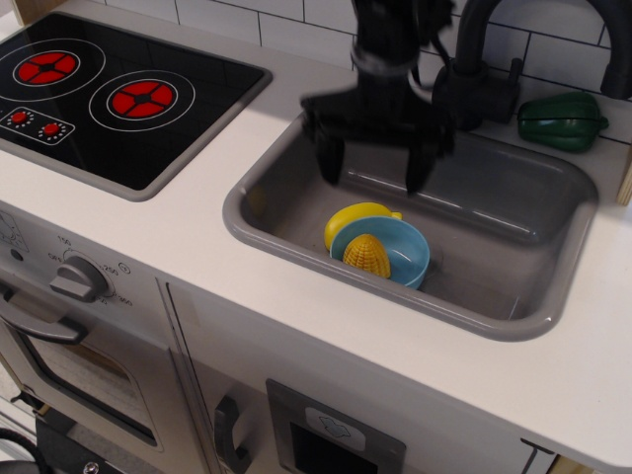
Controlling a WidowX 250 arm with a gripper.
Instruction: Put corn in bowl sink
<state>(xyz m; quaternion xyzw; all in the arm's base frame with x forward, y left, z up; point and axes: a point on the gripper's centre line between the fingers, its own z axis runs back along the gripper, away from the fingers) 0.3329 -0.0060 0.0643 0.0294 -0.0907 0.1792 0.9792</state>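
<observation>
The yellow bumpy corn [365,254] lies inside the light blue bowl [407,260], which sits on the floor of the grey sink [513,316] near its front wall. My gripper [375,170] hangs open and empty well above the bowl, at about rim height of the sink, its two black fingers [329,158] spread wide apart. Nothing is between them.
A smooth yellow rounded object [354,215] with a small spout sits against the bowl's far left side. A dark faucet [484,59] stands behind the sink. A green pepper [563,120] lies at the back right. A black stovetop [99,94] is at the left.
</observation>
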